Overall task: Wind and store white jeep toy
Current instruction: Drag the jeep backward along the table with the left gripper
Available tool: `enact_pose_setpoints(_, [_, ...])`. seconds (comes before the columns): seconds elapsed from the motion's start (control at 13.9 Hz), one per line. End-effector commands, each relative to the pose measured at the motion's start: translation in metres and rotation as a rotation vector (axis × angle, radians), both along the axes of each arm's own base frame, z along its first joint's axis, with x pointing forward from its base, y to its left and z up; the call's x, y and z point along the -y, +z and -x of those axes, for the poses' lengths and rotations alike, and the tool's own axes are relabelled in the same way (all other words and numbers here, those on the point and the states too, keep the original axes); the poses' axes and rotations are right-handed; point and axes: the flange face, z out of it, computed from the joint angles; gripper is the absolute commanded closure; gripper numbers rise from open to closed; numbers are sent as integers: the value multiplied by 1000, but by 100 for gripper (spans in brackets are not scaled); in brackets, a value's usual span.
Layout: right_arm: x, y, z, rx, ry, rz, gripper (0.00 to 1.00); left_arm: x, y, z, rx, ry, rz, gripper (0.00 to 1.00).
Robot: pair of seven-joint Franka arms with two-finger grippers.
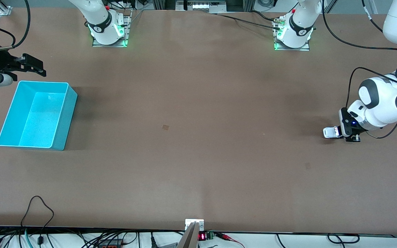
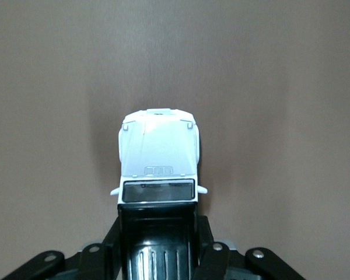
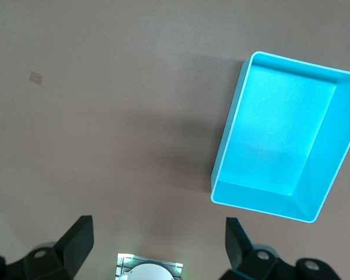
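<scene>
Pinching the white jeep toy [image 1: 331,132] at its black-roofed rear, the left hand [image 1: 344,132] is sitting low at the left arm's end of the desk [image 1: 198,137], well in from that end's edge. In the left wrist view the jeep [image 2: 158,154] is pointing straight away from the hand [image 2: 158,245], its white hood and windscreen showing ahead of the fingers [image 2: 213,259], which are lying tight along both sides of the body. Whether its wheels are touching the brown surface cannot be told from these views. Ahead of the hood the desk is lying bare, and from there a broad open stretch is running through the middle toward the right arm's end.

At that end the cyan bin [image 1: 60,119] is standing upright with its mouth open and its floor showing nothing inside. The jeep and the bin are sitting well apart, a little over half the visible length of the desk between them. The right hand [image 1: 34,65] is waiting in the air just off the bin's rim nearest the robot bases, with its fingers spread wide; the right wrist view is showing both fingertips [image 3: 79,236] standing well apart, with the bin [image 3: 233,131] off to one side of them. The bin is also keeping a clear margin from the desk's edge nearest the front camera.
</scene>
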Motion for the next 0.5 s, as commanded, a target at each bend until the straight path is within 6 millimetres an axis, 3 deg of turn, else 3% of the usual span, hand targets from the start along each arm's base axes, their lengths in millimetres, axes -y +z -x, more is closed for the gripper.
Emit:
enact_pose_setpoints(0.0, [-1,5,5,11,-6,12,0,-14,-51,2,-28,-22,18,86])
enact_pose_setpoints(0.43, [-2,3,5,8,-6,12,0,-28,-57,7,-36,-32,23,86])
